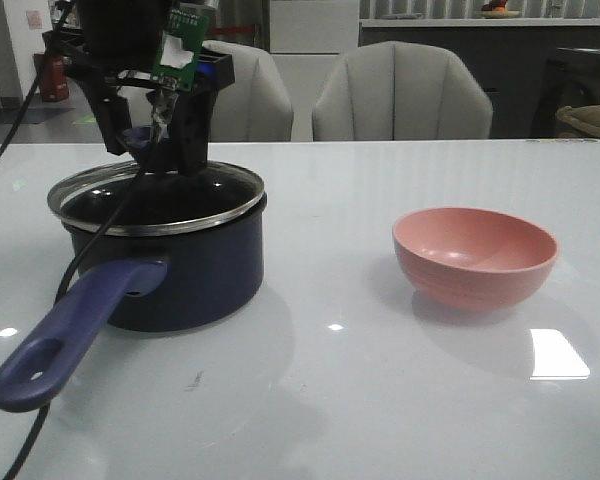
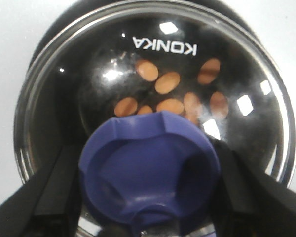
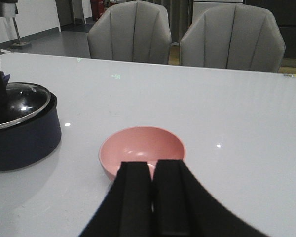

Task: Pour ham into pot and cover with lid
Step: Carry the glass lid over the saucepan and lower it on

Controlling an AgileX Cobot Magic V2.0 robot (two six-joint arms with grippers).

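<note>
While the dark navy saucepan stands near the left side of the glossy white table, its long purple-blue handle with an oval hole reaches toward the near edge; wide bare table lies between it and the smooth, salmon-pink round bowl, which sits well apart to the right; the round glass lid with a shiny metal rim rests on the pot, slightly tilted; through the glass the thin, round, orange-pink ham slices lie scattered on the black bottom; the left gripper has its black jaws either side of the flared dark-blue knob, pinching it; the right gripper hangs just before the bowl, jaws pressed together.
</note>
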